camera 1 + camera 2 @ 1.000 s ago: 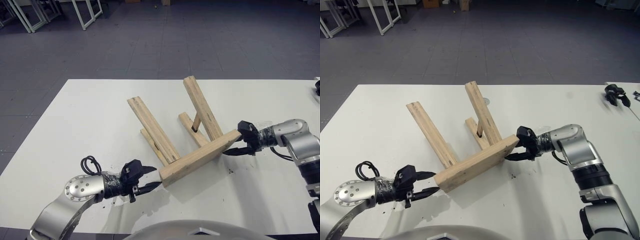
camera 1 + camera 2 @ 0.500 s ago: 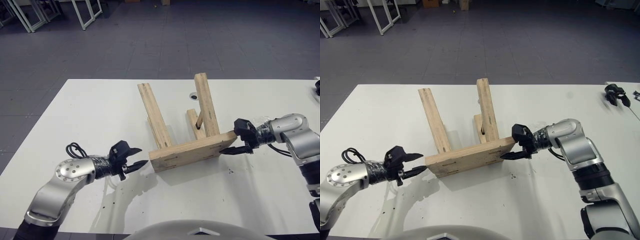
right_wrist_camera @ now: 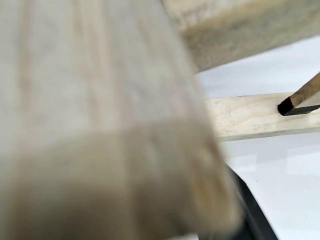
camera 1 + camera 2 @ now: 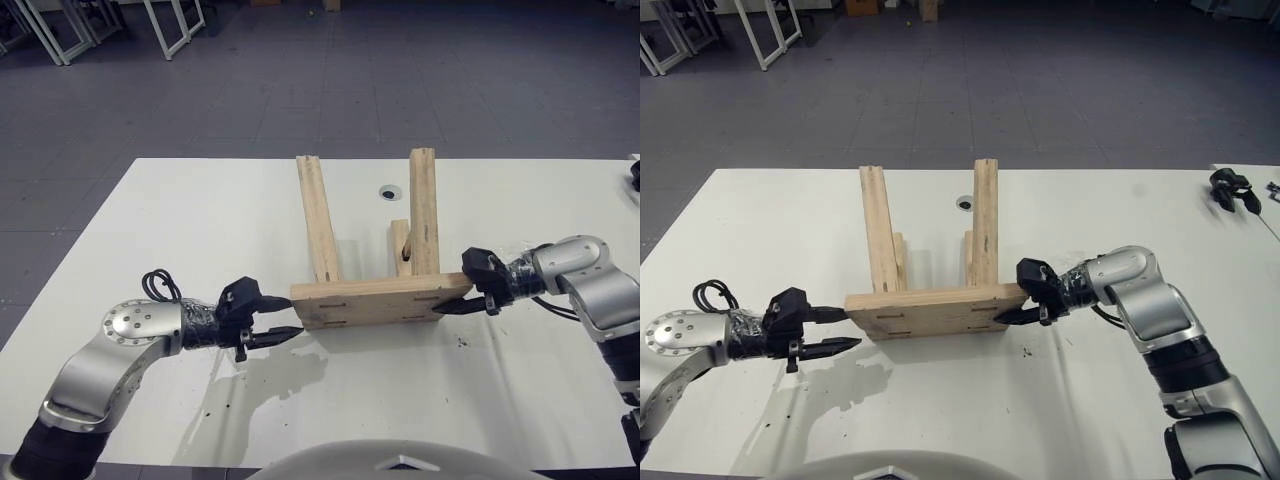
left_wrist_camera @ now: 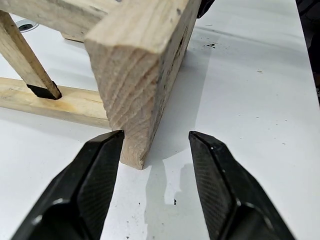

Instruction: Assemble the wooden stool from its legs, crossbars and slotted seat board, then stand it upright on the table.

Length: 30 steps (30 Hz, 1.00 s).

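Light wooden stool (image 4: pixel 375 270) is on its side mid white surface (image 4: pixel 200 220), not upright. The flat slotted seat board (image 4: pixel 380 300) stands on its long edge, running 9 to 3 o'clock on the robot's side. Two long square-section legs (image 4: pixel 318 215) run off it toward 12 o'clock, roughly parallel. A shorter piece shows low between them, beside the 3 o'clock leg. From the left wrist, a thin crossbar with a black tip (image 5: pixel 25 65) slants down onto a lower leg lying flat on the surface. Left gripper (image 4: pixel 853 327) is at the board's 9 o'clock end. Its black fingers (image 5: pixel 97 165) are apart, one each side of the board's end corner, with a gap visible only on the right finger's side. Right gripper (image 4: pixel 458 297) is at the 3 o'clock end, fingers clamped across the board's thickness, one in front and one behind. Round hole (image 4: pixel 388 192) in the surface sits at 12 o'clock between the legs. Small black object (image 4: pixel 1230 190) lies at the far 2 o'clock edge, well apart from the stool.
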Tool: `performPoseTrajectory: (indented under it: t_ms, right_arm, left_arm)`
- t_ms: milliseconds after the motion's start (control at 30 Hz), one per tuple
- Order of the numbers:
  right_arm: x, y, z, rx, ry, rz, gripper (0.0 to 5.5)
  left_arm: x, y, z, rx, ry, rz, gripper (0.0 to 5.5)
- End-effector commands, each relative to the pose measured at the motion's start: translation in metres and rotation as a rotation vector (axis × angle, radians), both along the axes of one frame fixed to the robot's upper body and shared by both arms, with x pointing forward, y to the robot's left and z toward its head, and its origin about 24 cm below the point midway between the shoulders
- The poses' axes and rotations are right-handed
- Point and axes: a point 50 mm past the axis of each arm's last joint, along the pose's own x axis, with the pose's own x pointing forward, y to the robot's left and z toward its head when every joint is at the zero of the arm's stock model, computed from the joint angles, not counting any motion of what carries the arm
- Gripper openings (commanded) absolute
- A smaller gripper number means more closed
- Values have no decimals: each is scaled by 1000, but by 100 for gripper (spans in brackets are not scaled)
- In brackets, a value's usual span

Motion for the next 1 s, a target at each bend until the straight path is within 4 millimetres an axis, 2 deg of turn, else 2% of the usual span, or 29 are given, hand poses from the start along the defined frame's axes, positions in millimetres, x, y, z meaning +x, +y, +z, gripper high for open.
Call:
performPoseTrajectory:
  t_ms: [33, 100, 167, 300, 433, 633, 800, 867, 1000]
  right_arm:
    - [1, 3, 0, 3, 3, 27, 154]
    - [4, 2, 0, -5, -5, 31, 151]
    - [6, 2, 1, -6, -11, 34, 149]
    - [7, 2, 1, -3, -22, 32, 149]
    - [10, 4, -1, -5, -29, 33, 149]
    - [11, 6, -1, 2, -24, 38, 149]
    - [10, 7, -1, 13, -12, 43, 149]
    - [11, 6, -3, 33, 12, 24, 149]
    - [12, 4, -5, 109, 99, -15, 149]
  left_arm:
    - [16, 5, -14, 76, -41, 56, 237]
    - [21, 19, -18, 112, -46, 95, 237]
    - [24, 23, -16, 96, -46, 96, 237]
    - [25, 5, -7, -52, -21, 9, 237]
    - [23, 5, -7, -52, -9, -56, 237]
    - [32, 7, -7, -32, -39, -68, 325]
    - [40, 1, -18, -32, -7, -75, 386]
    - [42, -5, -24, -66, 28, -101, 386]
    - [46, -13, -31, -160, 132, -140, 324]
